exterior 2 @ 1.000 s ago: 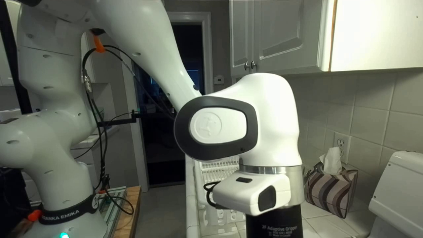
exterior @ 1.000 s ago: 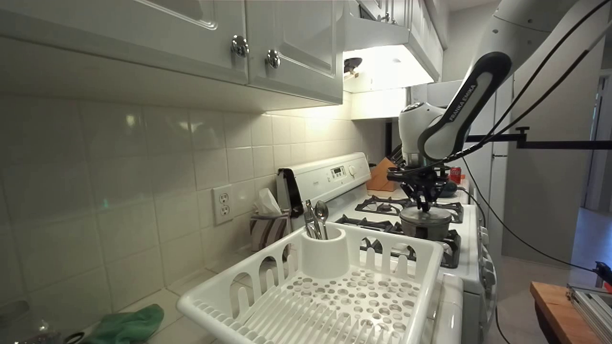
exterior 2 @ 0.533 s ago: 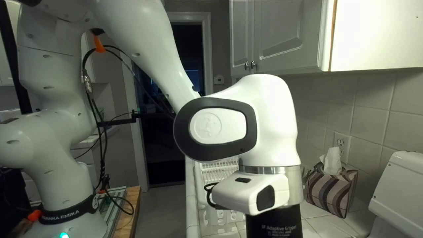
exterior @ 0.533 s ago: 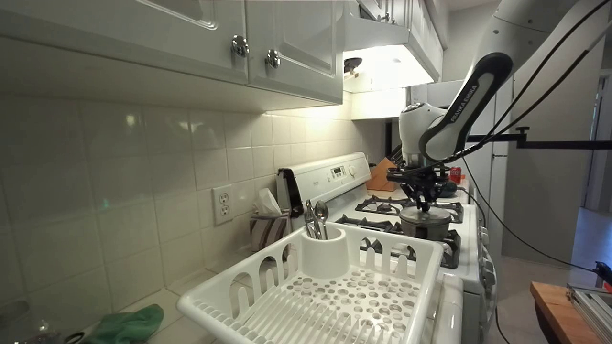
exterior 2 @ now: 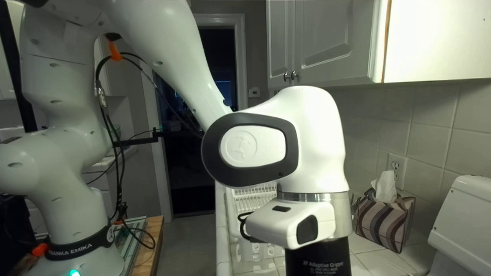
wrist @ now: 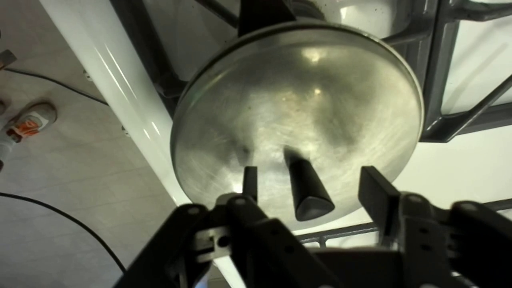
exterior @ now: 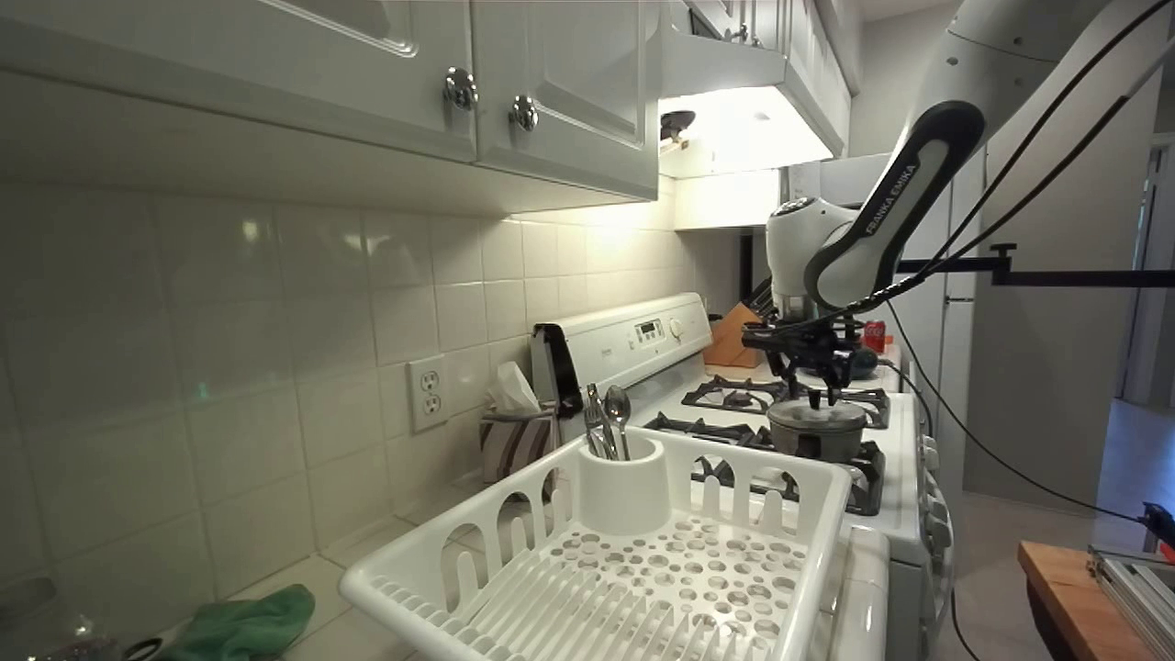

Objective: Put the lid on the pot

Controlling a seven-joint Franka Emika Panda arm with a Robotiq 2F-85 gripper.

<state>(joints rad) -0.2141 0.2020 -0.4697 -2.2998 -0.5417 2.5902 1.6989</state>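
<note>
The silvery lid (wrist: 296, 104) lies on the pot (exterior: 817, 448), which stands on a stove burner; its rim looks level all round in an exterior view. A dark knob (wrist: 306, 192) rises from the middle of the lid. On either side of that knob stand the fingers of my gripper (wrist: 311, 185), spread, with a gap to each side. Beneath the lid most of the pot is hidden in the wrist view; a dark handle (wrist: 264, 16) sticks out at the top. In an exterior view the arm's wrist (exterior 2: 310, 222) shows, but lid, pot and fingertips are out of view.
Black grates (exterior: 734, 395) surround the pot on the white stove. A white dish rack (exterior: 633, 569) with a cutlery cup (exterior: 624, 487) sits on the nearer counter. Behind stand a tissue box (exterior 2: 385, 218) and the stove's back panel (exterior: 633, 340); a knife block (exterior: 734, 335) and red can (exterior: 874, 336) lie farther off.
My gripper's fingers have spread apart and let go of the knob. The arm stays nearly in place, and lid and pot have not moved.
</note>
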